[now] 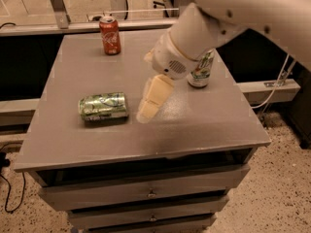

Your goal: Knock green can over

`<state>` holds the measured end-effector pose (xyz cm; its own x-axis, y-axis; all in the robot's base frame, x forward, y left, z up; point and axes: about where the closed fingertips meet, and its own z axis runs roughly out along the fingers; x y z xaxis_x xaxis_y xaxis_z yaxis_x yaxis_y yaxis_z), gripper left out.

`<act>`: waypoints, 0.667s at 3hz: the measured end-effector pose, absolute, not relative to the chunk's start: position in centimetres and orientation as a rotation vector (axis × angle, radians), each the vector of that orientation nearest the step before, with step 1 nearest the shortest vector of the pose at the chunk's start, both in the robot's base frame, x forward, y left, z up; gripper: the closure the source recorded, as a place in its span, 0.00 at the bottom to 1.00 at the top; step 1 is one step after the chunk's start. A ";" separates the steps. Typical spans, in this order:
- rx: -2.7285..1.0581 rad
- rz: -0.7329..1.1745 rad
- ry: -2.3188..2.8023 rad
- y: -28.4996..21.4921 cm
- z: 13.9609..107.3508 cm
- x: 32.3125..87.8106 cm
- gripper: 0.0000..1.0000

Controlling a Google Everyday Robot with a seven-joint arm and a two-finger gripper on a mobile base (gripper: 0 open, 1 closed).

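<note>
Three cans on one grey tabletop; one robot arm over it.

- Arm: white, bulky, comes in from the upper right and slants down toward the middle of the tabletop. It fills the upper right corner of the view.
- Tabletop: square, matte grey, sits on a grey drawer unit with small pulls on the near face. Speckled floor on the right, a dark cable on the floor at the left.
- Pincer: cream-coloured, hangs off the arm's round wrist and points down and to the left. Its tip is low over the tabletop near the centre. Seen as one pale block, so I cannot tell whether it is wide or narrow. It holds nothing.
- Green can: lies on its side on the left near part of the tabletop, long axis running left to right. Green with pale patches. Its right end is just beside the pincer tip, with a thin strip of tabletop between them; not touching.
- White can: upright on the right side, partly hidden behind the wrist.
- Red can: upright at the far edge, left of centre, well apart from the others.
</note>
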<state>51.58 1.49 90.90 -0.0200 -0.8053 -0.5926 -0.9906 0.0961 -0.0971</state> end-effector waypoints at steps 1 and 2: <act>-1.578 0.528 1.814 -2.0 92.7 50.6 0.00; -1.537 0.556 1.804 -2.4 93.5 50.2 0.00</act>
